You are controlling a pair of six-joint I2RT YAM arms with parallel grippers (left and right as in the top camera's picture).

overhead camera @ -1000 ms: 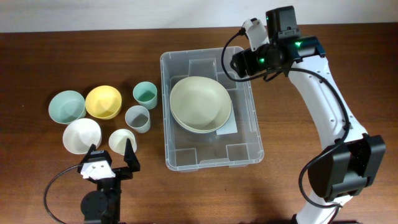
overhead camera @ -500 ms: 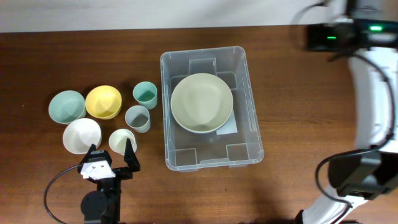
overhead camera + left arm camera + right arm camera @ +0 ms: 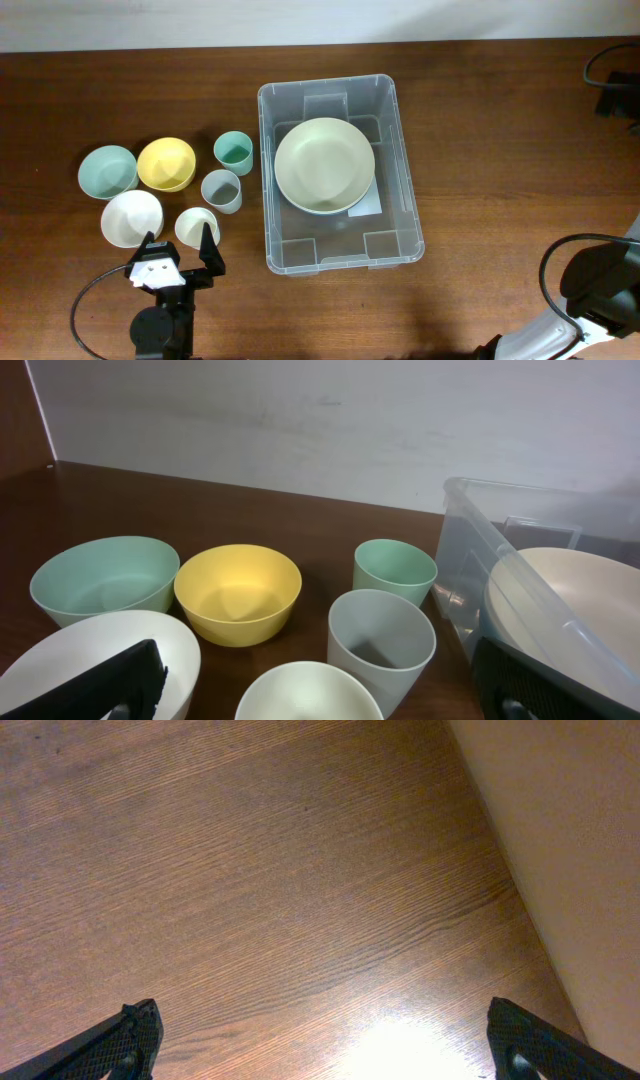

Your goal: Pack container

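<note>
One container [image 3: 393, 205], right of left gripper [image 3: 180, 242]

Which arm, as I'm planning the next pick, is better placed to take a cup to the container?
Left. Its open fingers sit beside the cream cup and white bowl. The right arm is off at the far edge, its wrist view showing only bare table, far from every cup.
</note>
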